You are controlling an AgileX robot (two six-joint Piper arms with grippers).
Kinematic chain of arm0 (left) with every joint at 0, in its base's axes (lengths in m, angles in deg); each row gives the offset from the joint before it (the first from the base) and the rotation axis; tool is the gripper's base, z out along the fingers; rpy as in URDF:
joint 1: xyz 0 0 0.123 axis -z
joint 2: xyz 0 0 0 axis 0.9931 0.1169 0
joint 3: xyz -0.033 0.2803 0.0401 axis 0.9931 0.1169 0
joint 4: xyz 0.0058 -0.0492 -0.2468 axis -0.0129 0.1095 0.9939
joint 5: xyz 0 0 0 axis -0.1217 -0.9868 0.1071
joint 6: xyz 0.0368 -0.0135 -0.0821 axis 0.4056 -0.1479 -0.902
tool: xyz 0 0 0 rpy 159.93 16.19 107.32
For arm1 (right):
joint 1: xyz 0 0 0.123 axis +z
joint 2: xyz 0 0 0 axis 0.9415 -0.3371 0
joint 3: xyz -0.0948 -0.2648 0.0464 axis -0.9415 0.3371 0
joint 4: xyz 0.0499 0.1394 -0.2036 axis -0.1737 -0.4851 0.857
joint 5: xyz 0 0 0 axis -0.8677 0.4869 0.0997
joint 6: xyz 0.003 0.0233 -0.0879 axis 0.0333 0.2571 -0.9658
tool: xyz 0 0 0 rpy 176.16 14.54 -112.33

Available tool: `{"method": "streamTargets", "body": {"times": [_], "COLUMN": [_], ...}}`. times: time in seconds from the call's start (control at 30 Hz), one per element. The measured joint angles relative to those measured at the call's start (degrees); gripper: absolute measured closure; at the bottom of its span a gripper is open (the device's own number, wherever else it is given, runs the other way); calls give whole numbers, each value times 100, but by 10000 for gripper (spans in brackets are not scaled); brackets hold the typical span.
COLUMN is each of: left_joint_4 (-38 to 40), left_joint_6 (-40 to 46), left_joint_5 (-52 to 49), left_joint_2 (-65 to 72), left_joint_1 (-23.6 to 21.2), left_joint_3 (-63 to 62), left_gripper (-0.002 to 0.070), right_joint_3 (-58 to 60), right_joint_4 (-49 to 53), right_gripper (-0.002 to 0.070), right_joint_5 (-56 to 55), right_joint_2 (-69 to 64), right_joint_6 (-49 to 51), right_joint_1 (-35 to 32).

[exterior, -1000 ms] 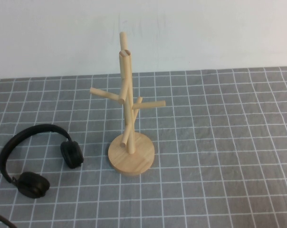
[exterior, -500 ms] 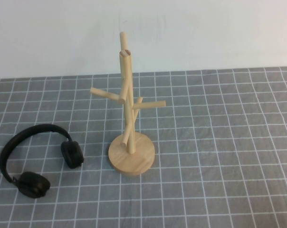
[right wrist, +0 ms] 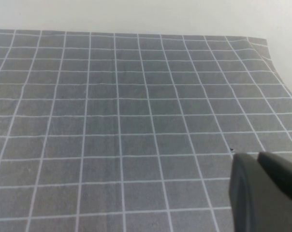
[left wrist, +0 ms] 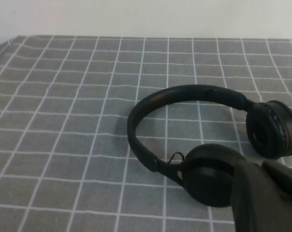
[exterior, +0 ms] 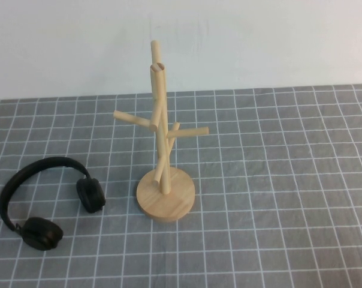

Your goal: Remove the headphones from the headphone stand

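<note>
High view: no brand, label or writing can be read anywhere. A grey cloth with a white grid (exterior: pixel 277 180) covers the table. The light wooden tree-shaped headphone stand (exterior: pixel 163 162) stands upright at centre, pegs bare. The matte black over-ear headphones (exterior: pixel 43 201) lie flat on the cloth, well apart to the stand's left. The left gripper (left wrist: pixel 264 198) hovers out of this view, back from the headphones; the right gripper (right wrist: pixel 264 186) is over bare cloth. Whether either gripper is open or closed, I cannot tell.
</note>
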Motion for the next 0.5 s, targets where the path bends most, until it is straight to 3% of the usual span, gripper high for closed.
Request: {"method": "streamTargets", "body": {"times": [0.5], "left_joint_4": [191], "left_joint_6": [-817], "left_joint_5": [-28], "left_joint_2": [0], "left_joint_1": [-8], "left_joint_3": [0], "left_gripper": [678], "right_joint_3": [0], "right_joint_4": [0], "right_gripper": [684], "right_joint_5": [0], "right_joint_2": [0], "right_joint_6": [0], "right_joint_1": [0]}}
